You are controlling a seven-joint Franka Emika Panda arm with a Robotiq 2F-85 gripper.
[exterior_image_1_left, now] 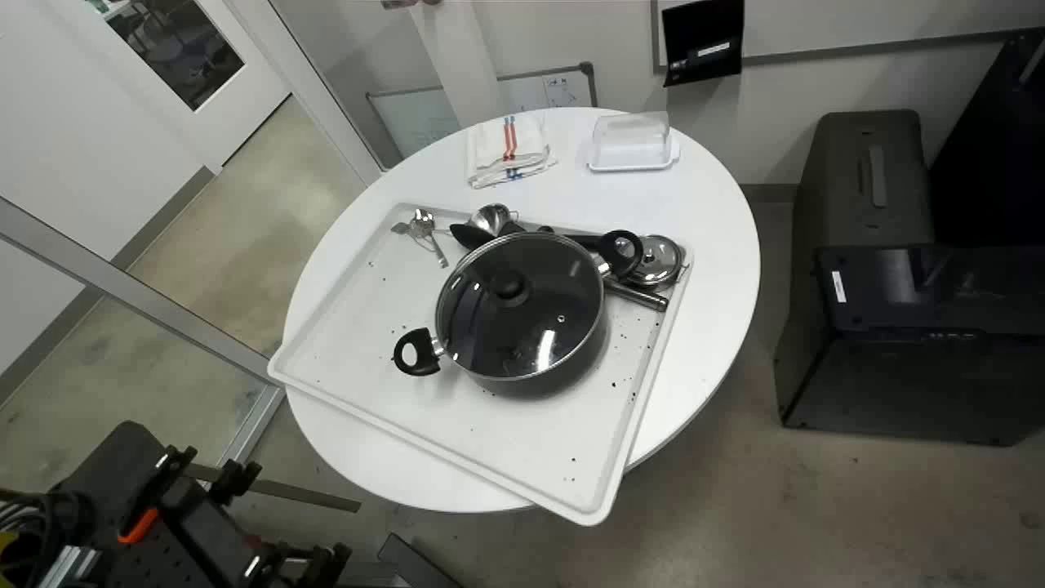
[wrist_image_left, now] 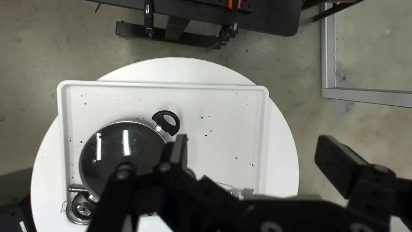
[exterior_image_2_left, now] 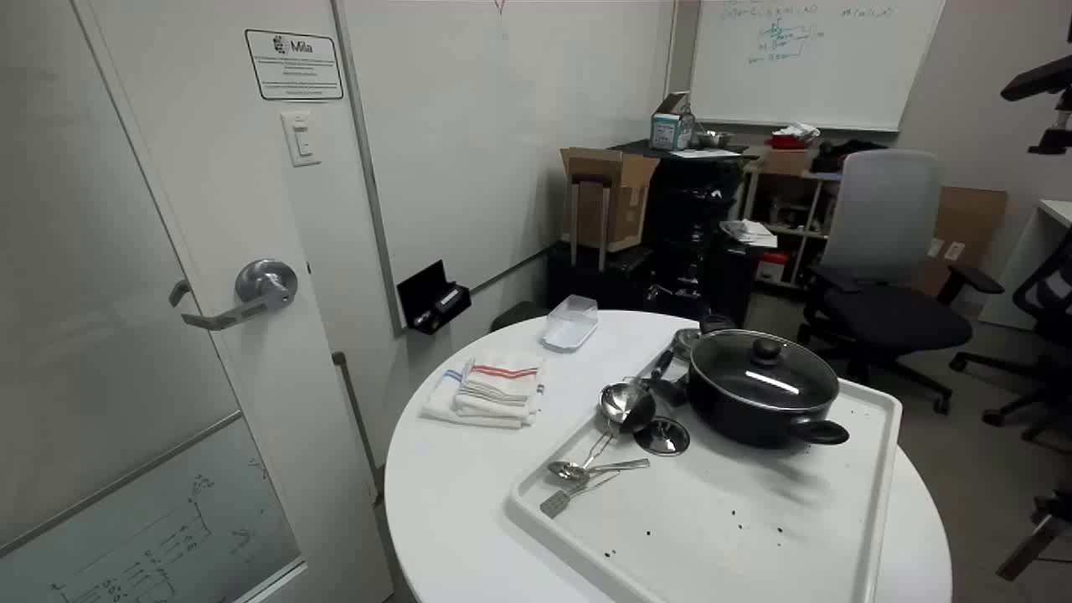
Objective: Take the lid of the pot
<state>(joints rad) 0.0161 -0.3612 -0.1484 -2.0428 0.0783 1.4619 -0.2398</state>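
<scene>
The round glass lid (exterior_image_1_left: 535,318) with its dark knob (exterior_image_1_left: 508,284) sits on the black pot (exterior_image_1_left: 571,371). In an exterior view the lid (exterior_image_2_left: 737,368) lies level on the pot (exterior_image_2_left: 745,419). One black loop handle (exterior_image_1_left: 416,355) points left and the other (exterior_image_1_left: 620,251) points to the far right. In the wrist view the lid (wrist_image_left: 116,151) is at lower left, and the gripper's dark parts partly cover its knob. My gripper (wrist_image_left: 254,158) is open and empty, high above the tray and offset to the side of the pot. It is out of both exterior views.
The pot stands on a white tray (exterior_image_1_left: 367,343) on a round white table (exterior_image_1_left: 718,327). Metal utensils (exterior_image_1_left: 424,229) and a small metal lid (exterior_image_1_left: 653,261) lie close to the pot. A folded cloth (exterior_image_2_left: 494,389) and a clear container (exterior_image_2_left: 571,322) are on the table beyond the tray.
</scene>
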